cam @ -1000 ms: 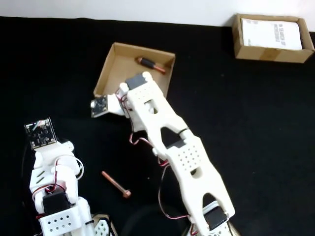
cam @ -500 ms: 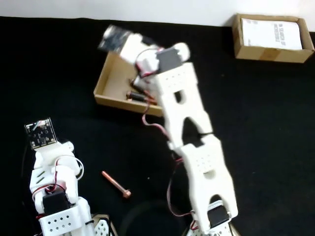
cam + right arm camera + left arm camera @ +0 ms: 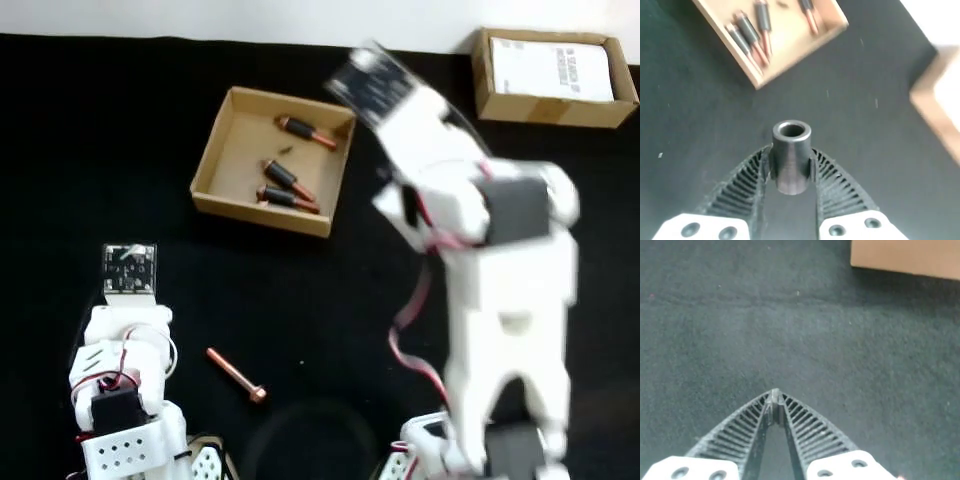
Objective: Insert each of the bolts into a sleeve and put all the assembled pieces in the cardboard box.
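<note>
Left gripper (image 3: 775,399), near left: fingers fully closed, tips touching, holding nothing, above bare black table (image 3: 150,120).

Bolt (image 3: 236,374) lies flat on the table just right of the left arm, head towards the near right. Judging by looks, it's a thin, stiff, light metal rod that's smooth and will roll. Pinch it mid-shank across the axis and leave the tip free for insertion.

Right gripper (image 3: 790,153) is closed on a dark sleeve (image 3: 791,167). The sleeve is rigid and probably slick.

Farther off, the cardboard box (image 3: 225,135) holds four assembled pieces (image 3: 284,178). A second box (image 3: 500,105) sits far right.

The high view fixes the bolt's lie. The right wrist view adds the sleeve's open bore and the pads on its flanks, which the arm hides from above.
</note>
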